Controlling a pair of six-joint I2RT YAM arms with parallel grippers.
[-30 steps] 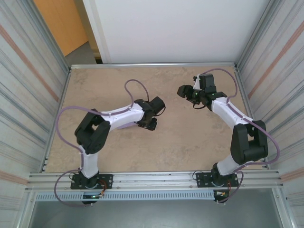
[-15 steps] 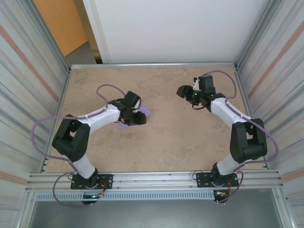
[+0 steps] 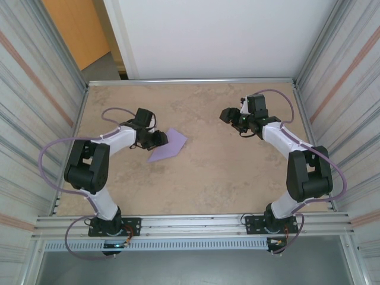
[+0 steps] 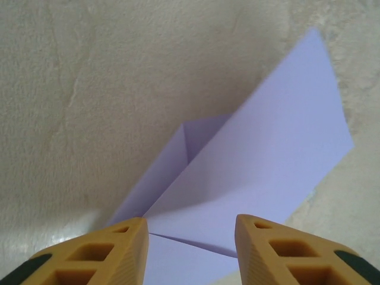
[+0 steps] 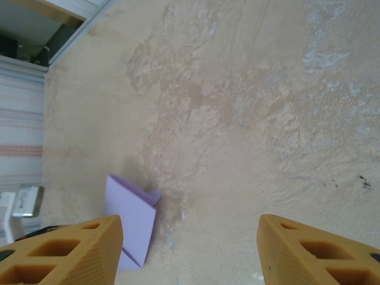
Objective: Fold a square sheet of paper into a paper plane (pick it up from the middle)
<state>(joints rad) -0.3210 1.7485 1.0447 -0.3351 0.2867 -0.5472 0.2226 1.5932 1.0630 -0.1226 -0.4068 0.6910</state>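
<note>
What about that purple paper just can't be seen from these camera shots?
- Left wrist view: the folded paper's near end is cut off by the bottom edge and the left gripper's fingers.
- Top view: its creases are too small; the left gripper covers its left edge.
- Right wrist view: its lower left part sits behind a finger of the right gripper.

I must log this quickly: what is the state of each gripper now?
Left gripper: open, over the folded lilac paper, holding nothing.
Right gripper: open, empty.

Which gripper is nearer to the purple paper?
Left. The left gripper is open right at the left edge of the paper; the right gripper hangs well off to its right, farther back.
</note>
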